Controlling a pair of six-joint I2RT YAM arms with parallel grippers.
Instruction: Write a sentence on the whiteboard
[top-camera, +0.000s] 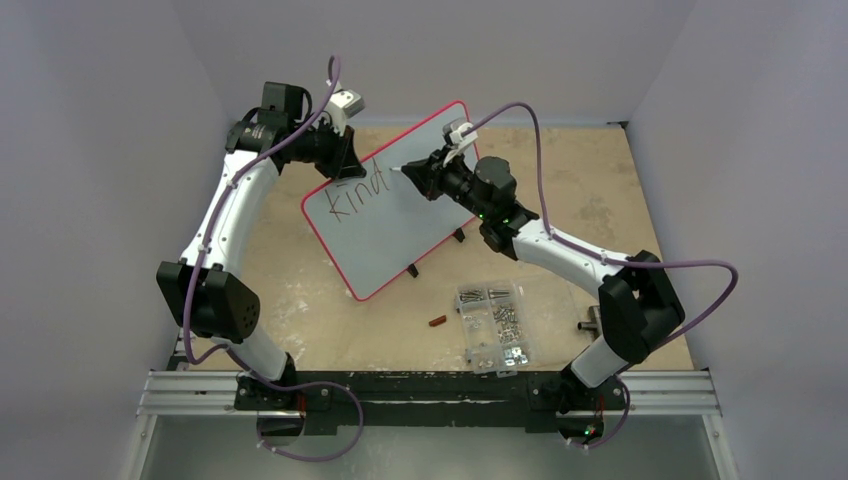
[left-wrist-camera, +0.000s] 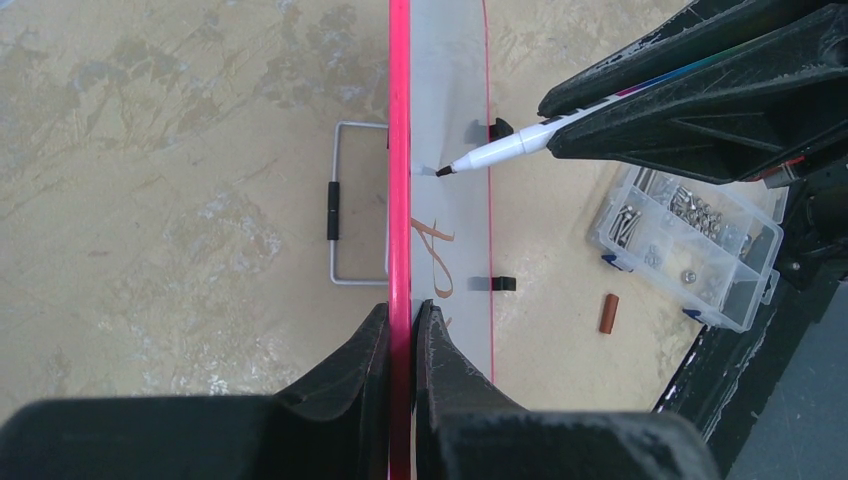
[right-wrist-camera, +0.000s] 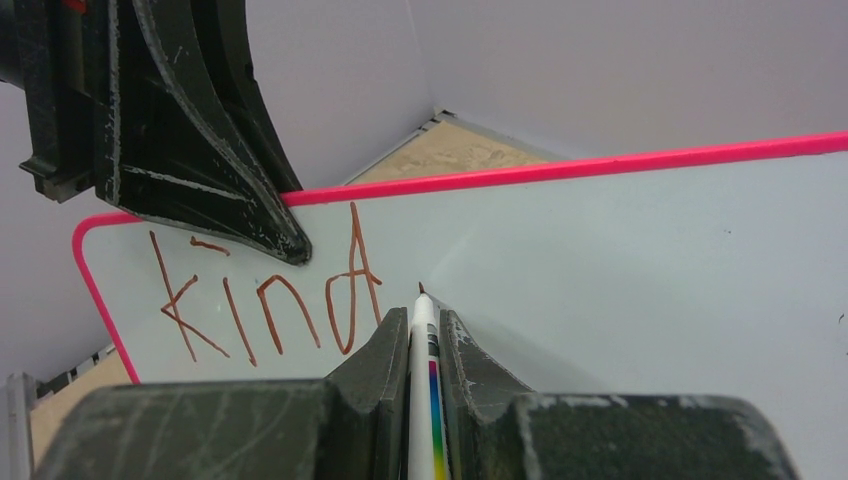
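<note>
A large, flat whiteboard (top-camera: 385, 215) with a thin pink-red rim stands tilted at the middle of the sandy table (top-camera: 300, 320), its long side running from 7 o'clock to 1 o'clock. It looks thin, stiff and light, with a slick face, so I judge it would swing under pen pressure unless it is pinched on the rim close to the writing. My left pincer (left-wrist-camera: 405, 340) is clamped tight on that rim, at the board's 11 o'clock edge. My right pincer (right-wrist-camera: 425, 325) is closed around a white marker with a rainbow stripe (right-wrist-camera: 424, 345). The marker's tip sits at 3 o'clock of the sentence (right-wrist-camera: 265, 300), which so far reads "kind". I cannot tell whether the tip touches the board. A clear compartmented screw box (top-camera: 493, 325) lies at the board's 5 o'clock.
</note>
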